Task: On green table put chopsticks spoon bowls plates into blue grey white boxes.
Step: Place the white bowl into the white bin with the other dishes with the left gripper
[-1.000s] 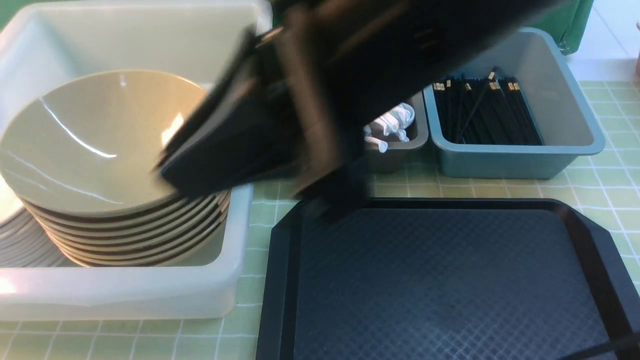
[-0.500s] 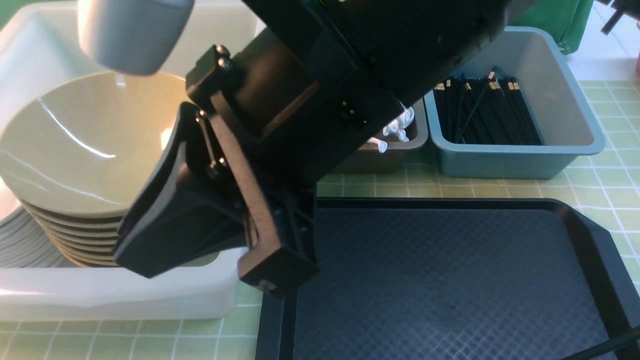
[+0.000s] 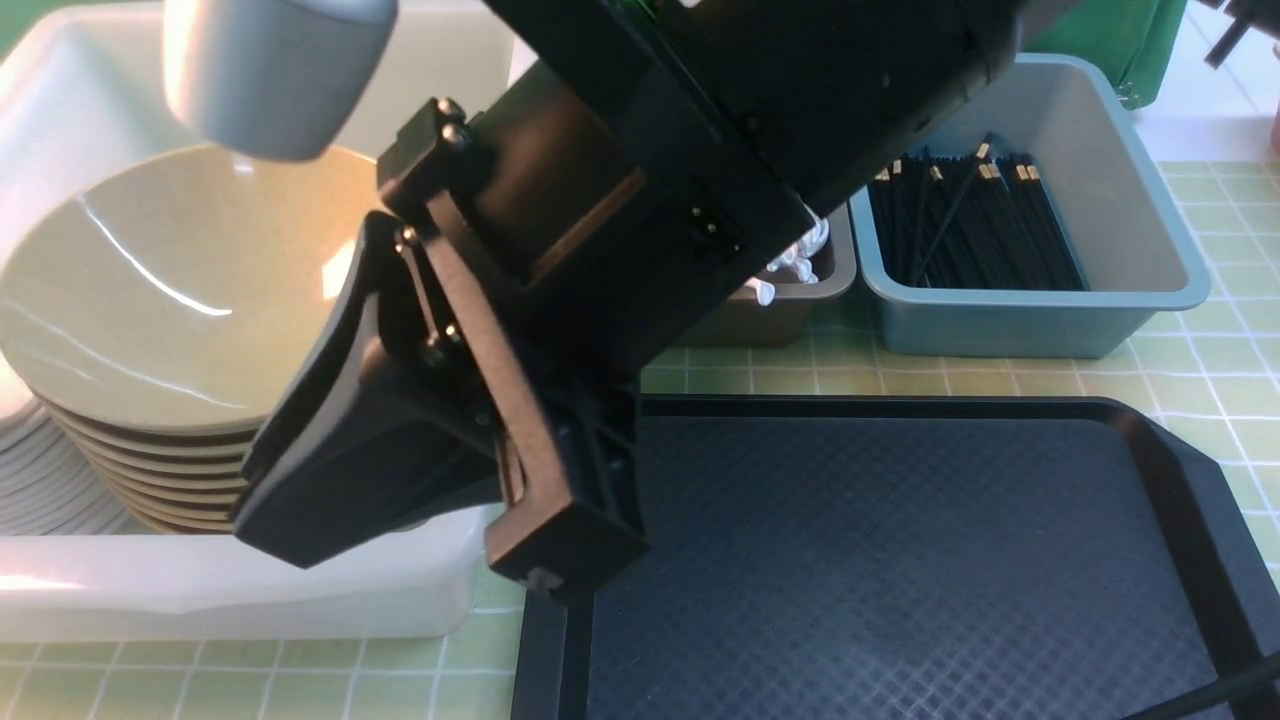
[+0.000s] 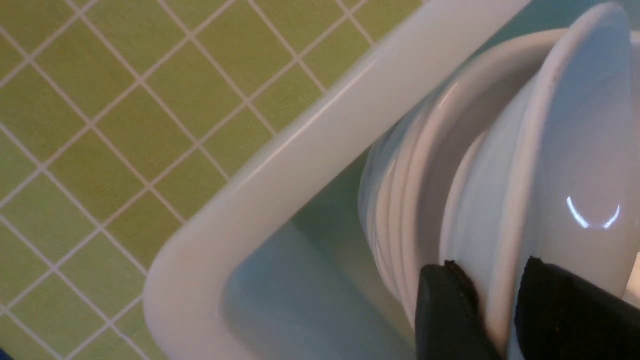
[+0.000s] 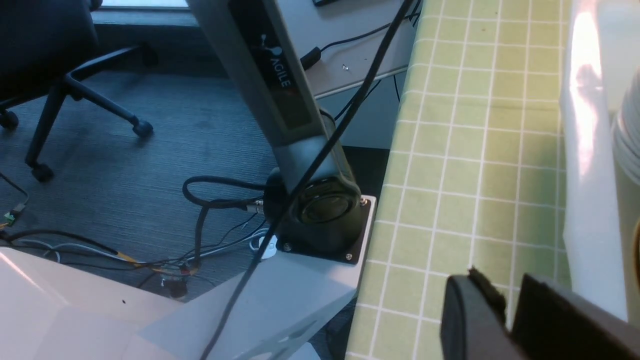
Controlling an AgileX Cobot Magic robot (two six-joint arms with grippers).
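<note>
A green table [image 3: 1215,340] with a pale grid of lines (like small tiles) carries everything. On its left side sits a white box [image 3: 250,590]. To the right of that, at the near edge, lies a black tray [image 3: 900,560] with a diamond-textured floor, one corner just beside the white box. Behind the tray stand two smaller boxes side by side: a grey box [image 3: 800,300], partly hidden by an arm, and to its right a blue box [image 3: 1010,325]. Bare green surface shows between the tray and these boxes.
</note>
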